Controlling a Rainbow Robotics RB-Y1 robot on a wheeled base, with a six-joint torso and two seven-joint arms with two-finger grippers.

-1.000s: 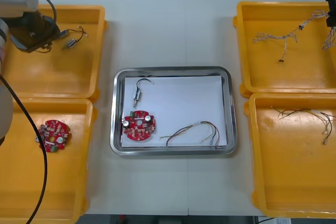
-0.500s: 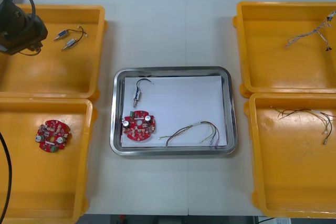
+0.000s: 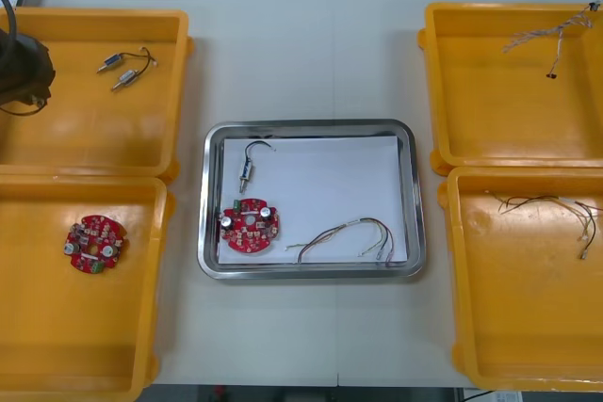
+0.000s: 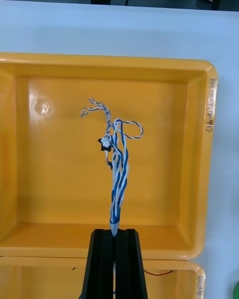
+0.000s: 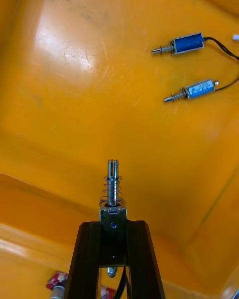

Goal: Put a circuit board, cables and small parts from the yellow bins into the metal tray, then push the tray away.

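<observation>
My right gripper [image 4: 114,232] is shut on a twisted blue and white cable [image 4: 117,164], which dangles above the far right yellow bin [image 4: 64,179]. In the front view that cable [image 3: 554,37] hangs at the top right corner. My left gripper [image 5: 113,224] is shut on a small metal part [image 5: 113,187] with a spring, held over the far left bin [image 5: 74,95]. My left arm [image 3: 19,68] shows at the front view's left edge. The metal tray [image 3: 311,126] holds a red circuit board [image 3: 250,226], a small metal part [image 3: 247,168] and a red and yellow cable [image 3: 349,235].
Two more small metal parts [image 3: 122,67] lie in the far left bin [image 3: 94,129]. A second circuit board [image 3: 94,244] sits in the near left bin. Thin dark cables [image 3: 551,206] lie in the near right bin. Bare table surrounds the tray.
The right gripper has lifted the blue and white cable off the far right bin's floor, up and to the right. The left arm has drawn back toward the left edge.
</observation>
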